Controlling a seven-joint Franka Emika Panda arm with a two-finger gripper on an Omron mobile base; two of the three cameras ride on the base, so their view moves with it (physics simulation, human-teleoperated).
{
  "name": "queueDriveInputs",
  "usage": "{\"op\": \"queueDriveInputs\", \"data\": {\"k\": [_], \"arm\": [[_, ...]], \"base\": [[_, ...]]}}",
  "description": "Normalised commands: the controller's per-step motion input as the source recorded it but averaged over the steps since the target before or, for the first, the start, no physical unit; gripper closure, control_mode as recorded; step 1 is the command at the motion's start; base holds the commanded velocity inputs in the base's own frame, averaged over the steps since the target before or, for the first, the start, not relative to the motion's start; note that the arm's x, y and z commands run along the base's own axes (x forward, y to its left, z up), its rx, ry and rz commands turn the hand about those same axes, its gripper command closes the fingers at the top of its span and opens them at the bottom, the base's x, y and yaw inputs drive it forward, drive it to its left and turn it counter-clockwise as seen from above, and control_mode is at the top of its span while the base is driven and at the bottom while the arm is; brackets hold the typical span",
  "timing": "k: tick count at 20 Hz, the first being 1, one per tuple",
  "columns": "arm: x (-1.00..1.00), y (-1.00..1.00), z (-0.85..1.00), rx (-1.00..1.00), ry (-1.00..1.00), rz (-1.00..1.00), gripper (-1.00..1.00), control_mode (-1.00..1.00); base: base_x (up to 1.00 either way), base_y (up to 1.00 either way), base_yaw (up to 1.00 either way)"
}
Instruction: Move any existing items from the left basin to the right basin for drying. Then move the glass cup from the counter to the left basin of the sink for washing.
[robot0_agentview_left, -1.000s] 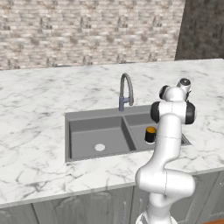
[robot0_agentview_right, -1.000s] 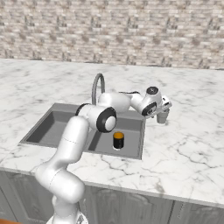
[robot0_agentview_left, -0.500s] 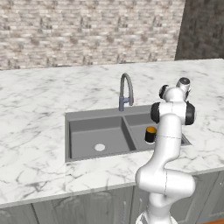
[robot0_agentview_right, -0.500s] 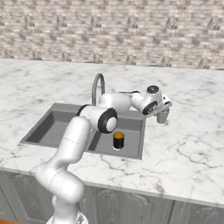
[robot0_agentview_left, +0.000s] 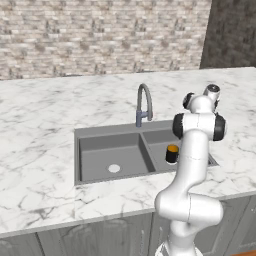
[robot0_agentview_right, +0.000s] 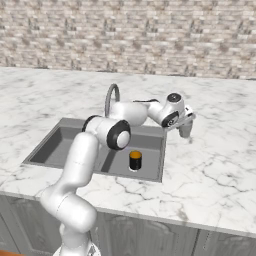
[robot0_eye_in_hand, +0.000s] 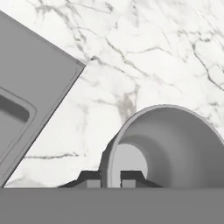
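The hand (robot0_eye_in_hand: 110, 180) is pinching the rim of the cup (robot0_eye_in_hand: 168, 144) just off the counter (robot0_eye_in_hand: 144, 52) beside the sink's (robot0_eye_in_hand: 30, 92) right edge; light, slick, breakable glass, it is calling for a firm rim grip.

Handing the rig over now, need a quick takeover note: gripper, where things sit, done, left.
Gripper: fingers straddle the near wall of the glass cup, one inside, one outside; they are clamped.
Glass cup: held just off the counter, right of the sink.
Black mug: upright in the right basin.
Left basin: bare, its drain showing.
Done: mug moved across.
Left: carry the cup to the left basin.
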Motion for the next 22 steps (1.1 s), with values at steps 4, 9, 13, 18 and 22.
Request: {"op": "queueDriveInputs", "data": {"k": [4,9,13,18,22], "arm": [[-0.97,0.34,0.49,0.04,-0.01,0.00,1.00,-1.00],[-1.00,0.69,0.43,0.01,0.00,0.00,1.00,-1.00],[-1.00,0.87,0.67,0.01,0.00,0.00,1.00,-1.00],[-1.00,0.97,0.42,0.01,0.05,0.00,1.00,-1.00],[-1.00,1.00,0.06,0.03,0.10,0.02,1.00,-1.00]], "base": [[0.00,0.00,0.00],[0.00,0.00,0.00],[0.00,0.00,0.00],[0.00,0.00,0.00],[0.00,0.00,0.00]]}}
